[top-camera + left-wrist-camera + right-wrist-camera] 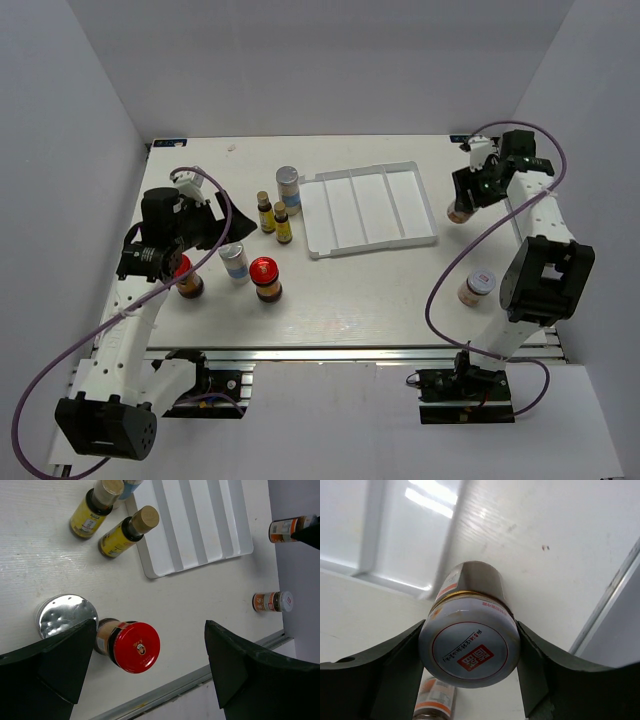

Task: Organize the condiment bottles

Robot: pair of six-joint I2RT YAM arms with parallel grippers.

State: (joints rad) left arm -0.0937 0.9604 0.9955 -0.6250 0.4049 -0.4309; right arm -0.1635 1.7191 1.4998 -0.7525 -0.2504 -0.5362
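The right arm's jaws are gripping a squat white-lidded jar, upright between them, lid toward the wrist, while the white divided tray is lying just to their left; the left arm's jaws are hanging open.

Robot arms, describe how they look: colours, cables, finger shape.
Both the left arm and right arm have white links with black joint housings. A purple cable loops loosely along each. The fingers are dark, broad wedges.
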